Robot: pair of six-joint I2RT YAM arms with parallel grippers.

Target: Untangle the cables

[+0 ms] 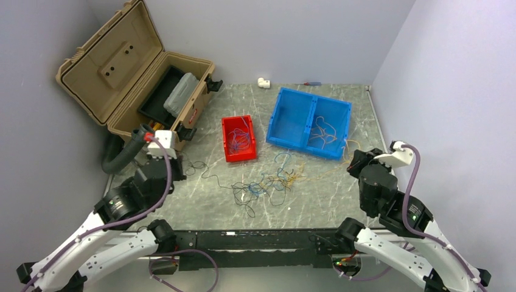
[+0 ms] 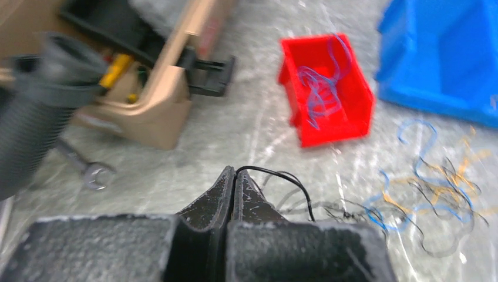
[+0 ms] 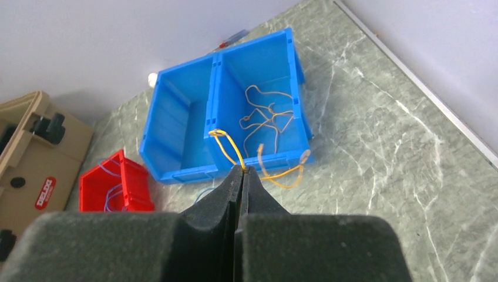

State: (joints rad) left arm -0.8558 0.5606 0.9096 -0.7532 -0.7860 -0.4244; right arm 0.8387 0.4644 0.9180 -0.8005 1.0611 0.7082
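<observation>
Left gripper [image 2: 235,171] clamps a black cable [image 2: 293,185], right gripper [image 3: 242,170] a yellow cable [image 3: 229,144], separating strands from the tangle [image 1: 268,182] at seven o'clock of the blue bin [image 1: 292,115]; next, probably binning them.

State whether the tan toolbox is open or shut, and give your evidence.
Open: the tan toolbox has its lid tilted back, showing the black tray inside.

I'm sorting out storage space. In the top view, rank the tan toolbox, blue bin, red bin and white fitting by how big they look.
1. tan toolbox, lid open: largest.
2. blue bin.
3. red bin.
4. white fitting: smallest by far. It sits farthest back, but that hardly affects the order.
</observation>
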